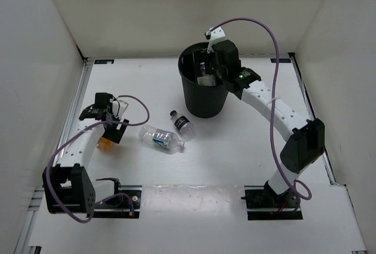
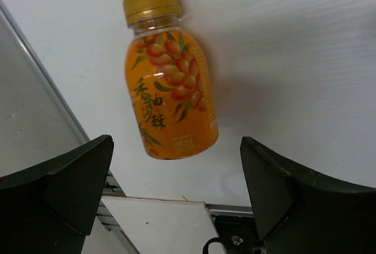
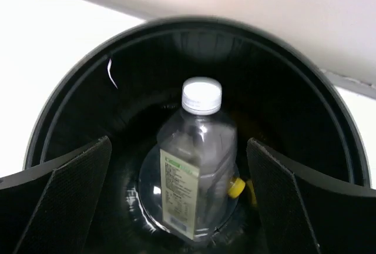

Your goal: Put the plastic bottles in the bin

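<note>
The yellow-capped bottle with the orange label (image 2: 170, 89) lies on the white table, just ahead of my left gripper (image 2: 176, 142), which is open and empty; it also shows in the top view (image 1: 106, 143) under that gripper (image 1: 111, 129). The blue-labelled bottle (image 1: 161, 139) lies on its side mid-table. The tiny black-capped bottle (image 1: 182, 123) lies beside it, near the black bin (image 1: 202, 98). My right gripper (image 1: 207, 66) hovers open over the bin's mouth. The tall square pale-labelled bottle (image 3: 197, 177) rests inside the bin (image 3: 70, 107), below and between the open fingers (image 3: 76, 189).
A small yellow cap (image 3: 236, 187) shows at the bin's bottom beside the tall bottle. White enclosure walls surround the table; a metal rail (image 2: 53, 95) runs along its left edge. The arm bases (image 1: 88, 198) sit at the near edge.
</note>
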You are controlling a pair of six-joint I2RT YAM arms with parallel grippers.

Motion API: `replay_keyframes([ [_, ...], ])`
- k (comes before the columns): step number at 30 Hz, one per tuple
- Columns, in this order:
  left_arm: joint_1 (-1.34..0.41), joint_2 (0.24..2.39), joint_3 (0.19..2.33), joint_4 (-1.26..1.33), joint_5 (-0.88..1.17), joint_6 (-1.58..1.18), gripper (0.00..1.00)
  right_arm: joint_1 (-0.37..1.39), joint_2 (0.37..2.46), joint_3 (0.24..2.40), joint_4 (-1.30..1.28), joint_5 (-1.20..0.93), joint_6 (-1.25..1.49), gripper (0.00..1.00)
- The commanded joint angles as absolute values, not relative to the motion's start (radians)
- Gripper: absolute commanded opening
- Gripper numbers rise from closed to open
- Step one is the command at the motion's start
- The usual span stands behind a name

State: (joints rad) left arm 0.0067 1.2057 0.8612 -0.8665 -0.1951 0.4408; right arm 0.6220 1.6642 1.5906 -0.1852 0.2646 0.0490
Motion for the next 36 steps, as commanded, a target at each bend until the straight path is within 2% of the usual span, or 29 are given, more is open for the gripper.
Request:
replay_keyframes([
  [1, 0.026, 1.256, 0.871, -0.897, -0.207, 0.420, 1.00, 0.618, 1.594, 1.673, -0.170, 0.301, 0.055, 0.99],
  [7, 0.106, 1.423, 0.880, -0.859, -0.281, 0.420, 1.00, 0.627, 1.572, 1.759, -0.215, 0.342, 0.028, 0.99],
  [13, 0.129, 1.523, 0.899, -0.836, -0.235, 0.407, 1.00, 0.669, 1.474, 1.711, -0.206, 0.304, 0.018, 0.99],
  [16, 0.138, 1.543, 0.931, -0.836, -0.158, 0.426, 0.88, 0.678, 1.428, 1.654, -0.178, 0.304, 0.029, 0.99],
  [17, 0.138, 1.543, 0.940, -0.836, -0.119, 0.426, 0.76, 0.687, 1.408, 1.629, -0.167, 0.304, 0.029, 0.99],
  [20, 0.138, 1.543, 0.974, -0.836, -0.078, 0.436, 0.54, 0.687, 1.378, 1.602, -0.167, 0.304, 0.038, 0.99],
  [21, 0.138, 1.534, 0.974, -0.836, -0.069, 0.436, 0.40, 0.687, 1.378, 1.582, -0.167, 0.304, 0.049, 0.99],
  [22, 0.138, 1.534, 0.985, -0.836, -0.069, 0.436, 0.31, 0.687, 1.362, 1.571, -0.167, 0.316, 0.049, 0.99],
  [25, 0.138, 1.534, 1.049, -0.860, -0.069, 0.436, 0.11, 0.687, 1.330, 1.533, -0.167, 0.325, 0.058, 0.99],
  [28, 0.114, 1.525, 1.171, -0.920, -0.028, 0.417, 0.11, 0.687, 1.269, 1.496, -0.167, 0.357, 0.084, 0.99],
  [31, 0.028, 1.534, 1.452, -0.977, -0.018, 0.399, 0.11, 0.687, 1.215, 1.456, -0.167, 0.446, 0.126, 0.99],
  [32, 0.002, 1.555, 1.629, -0.989, -0.018, 0.390, 0.11, 0.687, 1.203, 1.447, -0.185, 0.465, 0.126, 0.99],
  [36, -0.165, 1.636, 2.055, -0.957, -0.041, 0.408, 0.11, 0.677, 1.134, 1.379, -0.244, 0.495, 0.189, 0.99],
])
